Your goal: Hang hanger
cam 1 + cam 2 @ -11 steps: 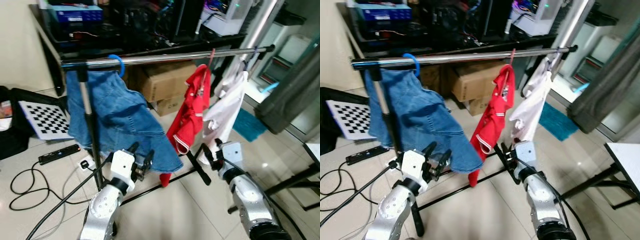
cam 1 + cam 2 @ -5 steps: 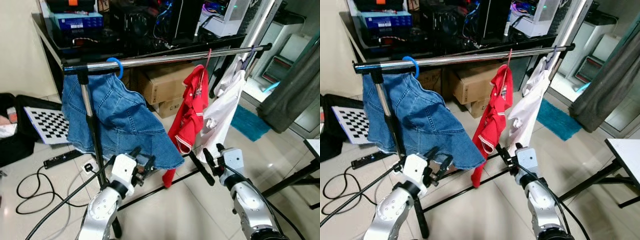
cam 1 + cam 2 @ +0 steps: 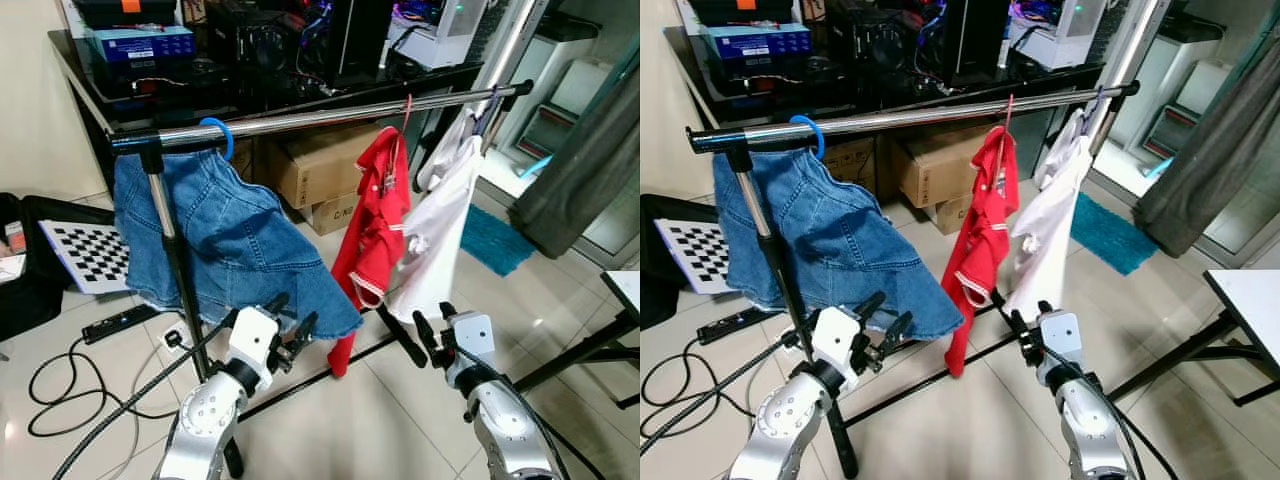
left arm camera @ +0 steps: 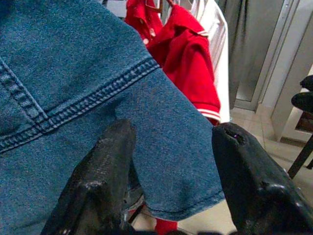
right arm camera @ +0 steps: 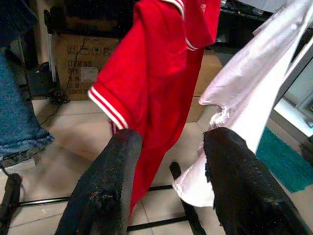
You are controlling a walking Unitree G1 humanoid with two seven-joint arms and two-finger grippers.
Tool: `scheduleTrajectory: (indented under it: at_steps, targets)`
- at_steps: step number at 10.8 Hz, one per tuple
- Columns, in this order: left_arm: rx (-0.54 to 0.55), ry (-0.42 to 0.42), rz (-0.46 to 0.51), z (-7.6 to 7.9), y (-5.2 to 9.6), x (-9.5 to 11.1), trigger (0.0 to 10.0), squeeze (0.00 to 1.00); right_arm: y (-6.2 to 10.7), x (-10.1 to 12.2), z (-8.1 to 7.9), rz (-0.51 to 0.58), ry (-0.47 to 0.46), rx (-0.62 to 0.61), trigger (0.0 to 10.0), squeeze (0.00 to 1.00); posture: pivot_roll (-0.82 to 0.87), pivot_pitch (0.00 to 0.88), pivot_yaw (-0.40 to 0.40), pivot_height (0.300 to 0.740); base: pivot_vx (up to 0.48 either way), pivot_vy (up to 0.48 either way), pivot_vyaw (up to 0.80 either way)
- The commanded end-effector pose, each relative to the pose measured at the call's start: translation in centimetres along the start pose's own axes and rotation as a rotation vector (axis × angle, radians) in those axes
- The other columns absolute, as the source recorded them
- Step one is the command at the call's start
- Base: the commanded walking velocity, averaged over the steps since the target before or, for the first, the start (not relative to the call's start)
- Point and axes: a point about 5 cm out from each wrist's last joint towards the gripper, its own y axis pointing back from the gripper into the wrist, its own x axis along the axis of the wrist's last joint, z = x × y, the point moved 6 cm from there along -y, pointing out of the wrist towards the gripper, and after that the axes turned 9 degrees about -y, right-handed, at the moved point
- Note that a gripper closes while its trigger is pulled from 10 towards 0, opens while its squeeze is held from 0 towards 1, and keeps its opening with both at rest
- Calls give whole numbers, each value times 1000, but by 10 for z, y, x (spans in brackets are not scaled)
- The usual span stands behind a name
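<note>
A steel clothes rail (image 3: 320,116) runs across in front of me. On its left end a blue hanger hook (image 3: 220,132) carries a denim garment (image 3: 215,240). A red shirt (image 3: 375,235) and a white shirt (image 3: 440,215) hang further right on their own hangers. My left gripper (image 3: 290,322) stands open low down, just in front of the denim hem (image 4: 161,161), with nothing between its fingers. My right gripper (image 3: 432,330) is open too, below the red shirt (image 5: 151,88) and white shirt (image 5: 244,103), holding nothing.
The rack's upright post (image 3: 175,270) stands by my left arm, and black base bars (image 3: 400,340) run between my arms. Cardboard boxes (image 3: 310,165) and a cluttered black desk (image 3: 250,70) sit behind the rail. Cables and a power strip (image 3: 120,322) lie on the tiled floor at left, beside a checkerboard panel (image 3: 85,255).
The camera has tilted, so the rail slopes a little more. Both grippers stay open and low, the right one a bit further down in the picture.
</note>
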Motion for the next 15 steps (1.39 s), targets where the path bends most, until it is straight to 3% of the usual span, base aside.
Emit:
scheduleTrajectory:
  at_steps: [1, 6, 12, 15]
  targets:
    - [-24, -5, 3, 6, -1, 1, 10000, 0, -2, 9, 4, 31, 8, -12, 10000, 0, 84, 48, -83, 740, 0, 0, 0]
    - [-8, -31, -13, 4, 2, -2, 10000, 0, -11, 14, -4, 32, 9, 22, 10000, 0, 119, 46, -102, 740, 0, 0, 0]
    - [-4, -28, -11, 3, 2, -1, 10000, 0, -12, 13, -3, 34, 4, 13, 10000, 0, 119, 43, -93, 740, 223, -388, 0]
    - [0, -29, -14, 1, 2, -1, 10000, 0, -12, 12, -6, 30, 59, 19, 10000, 0, 123, 43, -91, 740, 285, -382, 267]
